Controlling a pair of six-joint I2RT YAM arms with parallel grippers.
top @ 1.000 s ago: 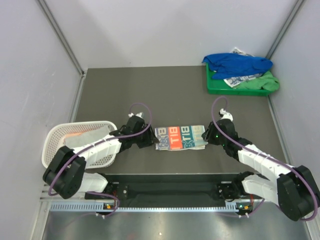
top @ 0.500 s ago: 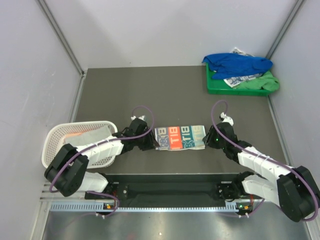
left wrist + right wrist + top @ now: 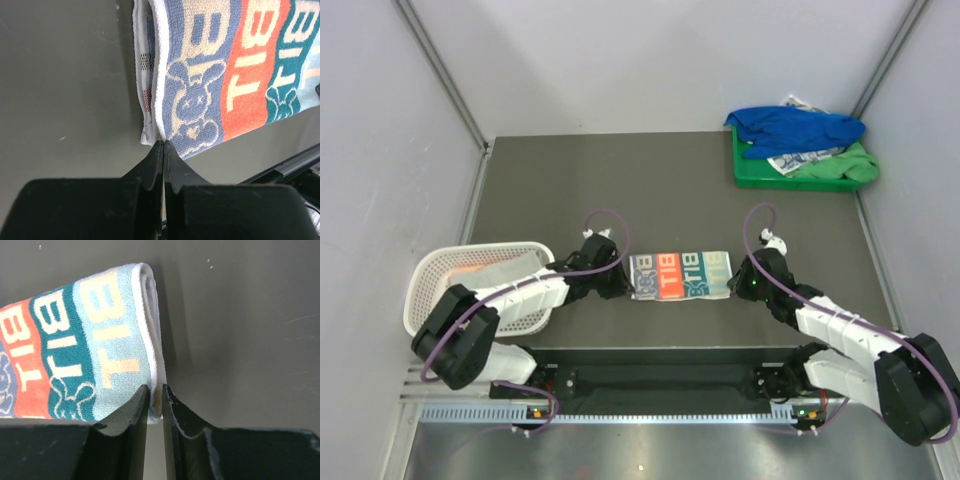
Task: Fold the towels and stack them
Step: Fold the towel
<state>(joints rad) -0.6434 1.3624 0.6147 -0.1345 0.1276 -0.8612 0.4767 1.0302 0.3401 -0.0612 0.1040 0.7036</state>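
Shows one folded towel (image 3: 680,274) flat at the near middle of the table (image 3: 620,190), long side running left to right. Bears bands of grey-blue, orange, teal and pale blue with big cream letters.

Places the left gripper (image 3: 625,287) at the towel's left end and the right gripper (image 3: 734,285) at its right end, both low over the table.

From the left wrist: has the left gripper (image 3: 163,146) with its black fingers (image 3: 150,170) pressed together, hardly a slit between them. Nips the white hem at the near left corner of the towel (image 3: 210,75) right at the tips. Reveals a second layer of cloth just under that hem.

From the right wrist: has the right gripper (image 3: 155,388) nearly closed, with only a narrow gap between the fingers (image 3: 132,420). Pinches in that gap the white rolled edge at the right end of the towel (image 3: 75,340), next to the pale blue band.

Far right: holds a heap in a green tray (image 3: 770,180), with a blue towel (image 3: 795,128) on top, a white printed towel (image 3: 798,160) peeking out under it and a green towel (image 3: 847,166) at the right. Stays well apart from both grippers.

Near left: keeps a white mesh basket (image 3: 470,248) just beside the left arm, with some cloth inside, too hidden to tell more.
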